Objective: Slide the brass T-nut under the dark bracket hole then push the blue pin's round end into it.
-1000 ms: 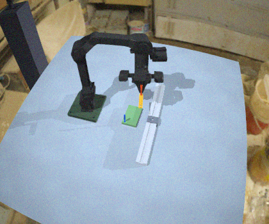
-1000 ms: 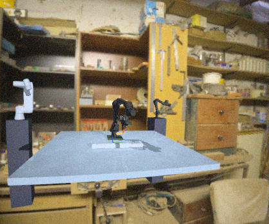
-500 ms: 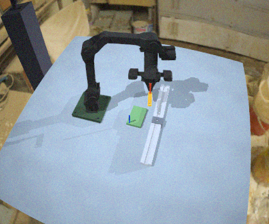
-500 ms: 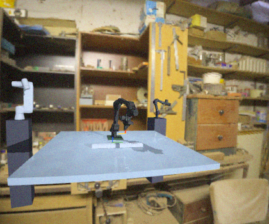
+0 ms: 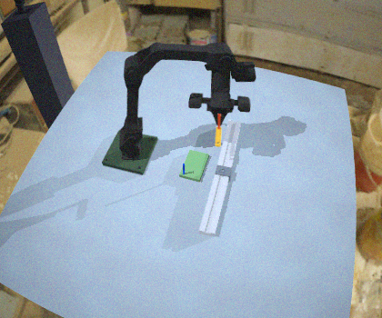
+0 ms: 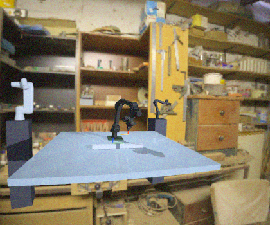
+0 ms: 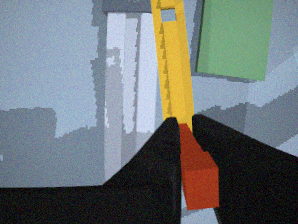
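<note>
The end effector is clamped on the orange handle, leaving the brass nut free for the slot. The nut is in the air beside the rail, on the tray's side, probably to be lined up before tipping in. The bracket sits across the rail, its hole marking where the nut must end up. The blue pin stands upright at the green tray, presumably so it can be gripped from above later.
</note>
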Controlling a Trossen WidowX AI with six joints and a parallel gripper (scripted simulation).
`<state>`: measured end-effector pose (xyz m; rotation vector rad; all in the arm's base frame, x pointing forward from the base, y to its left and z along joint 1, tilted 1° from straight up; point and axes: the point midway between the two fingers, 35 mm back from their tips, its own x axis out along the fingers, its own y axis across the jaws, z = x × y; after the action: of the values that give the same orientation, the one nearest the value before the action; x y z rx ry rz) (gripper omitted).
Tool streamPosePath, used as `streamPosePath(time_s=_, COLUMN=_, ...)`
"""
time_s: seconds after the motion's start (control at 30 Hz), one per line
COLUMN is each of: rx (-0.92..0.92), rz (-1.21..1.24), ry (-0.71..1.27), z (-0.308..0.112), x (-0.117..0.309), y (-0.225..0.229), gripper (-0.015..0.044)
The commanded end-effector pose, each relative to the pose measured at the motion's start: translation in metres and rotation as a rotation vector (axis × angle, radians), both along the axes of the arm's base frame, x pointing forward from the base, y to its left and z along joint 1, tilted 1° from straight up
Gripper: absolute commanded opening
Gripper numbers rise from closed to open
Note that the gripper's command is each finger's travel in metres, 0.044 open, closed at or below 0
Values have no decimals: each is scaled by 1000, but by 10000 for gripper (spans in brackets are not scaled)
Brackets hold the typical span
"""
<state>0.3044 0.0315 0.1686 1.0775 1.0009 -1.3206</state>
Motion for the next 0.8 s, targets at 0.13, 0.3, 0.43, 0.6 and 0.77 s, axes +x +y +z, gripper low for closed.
streamPosePath(time_s=0.13, rx=3, rz=-18, ry=-2, z=1, x=10, y=10, gripper=-150)
streamPosePath(time_s=0.3, rx=3, rz=-27, ry=-3, z=1, x=15, y=16, gripper=-150)
streamPosePath(time_s=0.43, rx=3, rz=-34, ry=-3, z=1, x=19, y=21, gripper=-150)
streamPosePath(time_s=0.6, rx=3, rz=-43, ry=-3, z=1, x=25, y=27, gripper=-150)
streamPosePath(time_s=0.77, rx=2, rz=-51, ry=-4, z=1, x=30, y=34, gripper=-150)
